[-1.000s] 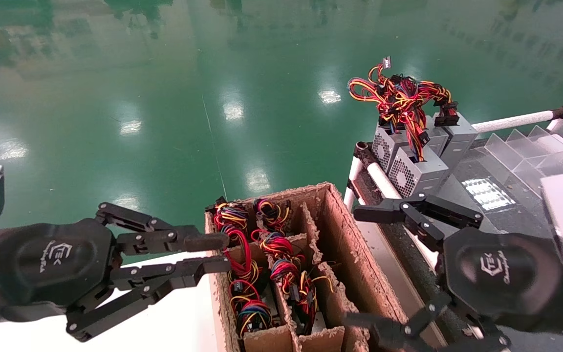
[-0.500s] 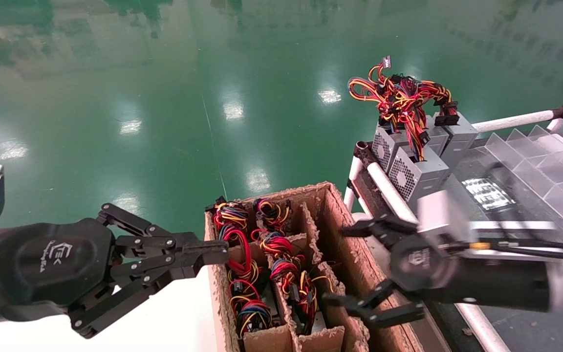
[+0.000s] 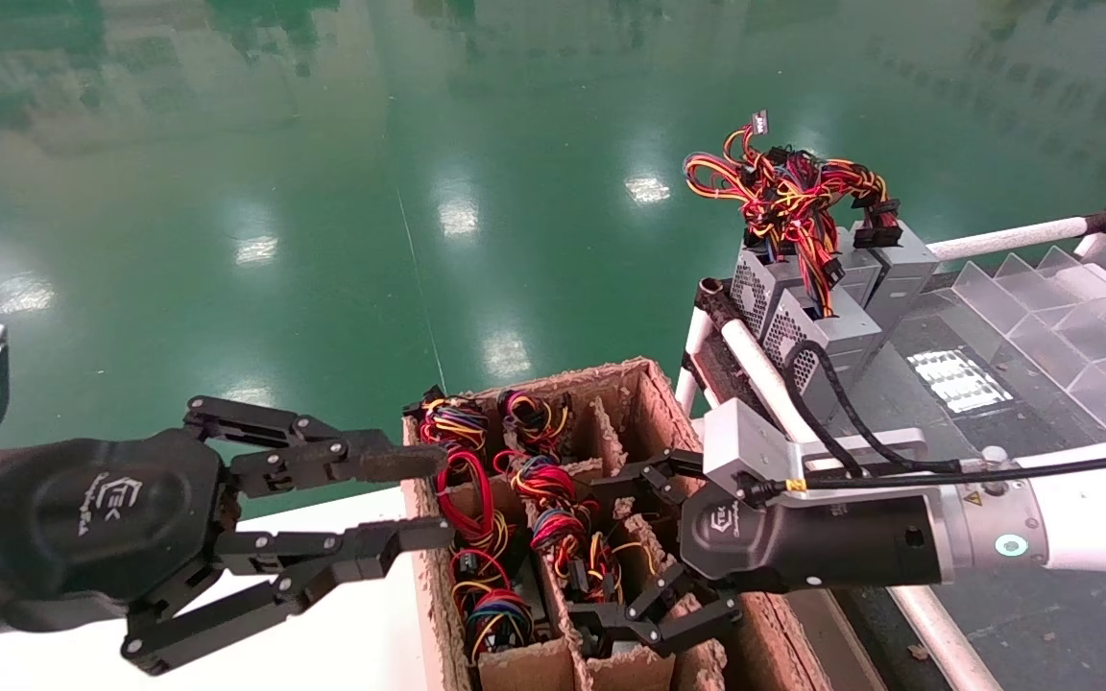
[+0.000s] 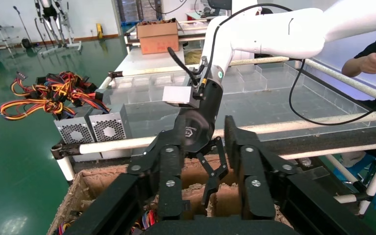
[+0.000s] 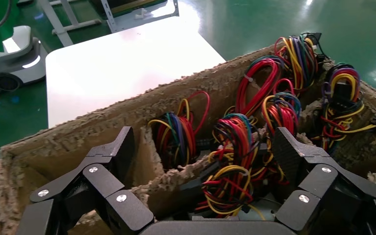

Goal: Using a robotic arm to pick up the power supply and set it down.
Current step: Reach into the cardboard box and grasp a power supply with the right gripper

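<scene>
The power supply (image 3: 577, 566) sat low in a cardboard box (image 3: 707, 537) compartment, showing mostly its looped red, yellow, black and blue wires. The right gripper (image 3: 649, 547) hung over it, fingers spread. The left gripper (image 3: 423, 499) hovered beside the box, fingers apart.

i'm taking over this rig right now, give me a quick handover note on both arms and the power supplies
Right end effector: open, over the brown cardboard divider box, fingers straddling a bundle of red, yellow, black and blue wires; nothing gripped.
Left end effector: open, empty, at the box's left edge above the white table.
Power supplies: several in the box compartments, mostly hidden under wires; three silver-grey perforated metal units stand on the rack to the right.
Done: approach to the box.
Left: lower, close on a unit, lift it out, set it down.
</scene>
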Tool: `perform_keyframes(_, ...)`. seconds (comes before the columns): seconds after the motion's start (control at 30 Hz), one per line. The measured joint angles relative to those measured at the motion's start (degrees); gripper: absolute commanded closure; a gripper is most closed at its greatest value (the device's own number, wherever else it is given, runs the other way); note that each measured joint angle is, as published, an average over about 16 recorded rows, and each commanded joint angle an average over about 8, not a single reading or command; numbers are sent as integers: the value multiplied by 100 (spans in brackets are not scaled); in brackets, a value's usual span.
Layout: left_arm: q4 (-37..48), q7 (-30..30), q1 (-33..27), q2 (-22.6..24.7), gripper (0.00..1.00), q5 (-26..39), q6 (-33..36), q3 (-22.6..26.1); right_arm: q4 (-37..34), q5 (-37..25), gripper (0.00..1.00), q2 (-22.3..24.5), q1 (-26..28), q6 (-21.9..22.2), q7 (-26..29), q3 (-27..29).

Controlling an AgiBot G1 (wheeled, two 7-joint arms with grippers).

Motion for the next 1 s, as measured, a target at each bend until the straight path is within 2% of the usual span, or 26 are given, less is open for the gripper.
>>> perform_keyframes(0.57,0,2,-1,-1,0,-2,-1,3,-822,-249,100,-510,135,159,-877,-164)
perform_keyframes(1.0,0,3,-1,-2,0,-4,-2,6,-1236,-263,100,-681,163,214,-1427,-149)
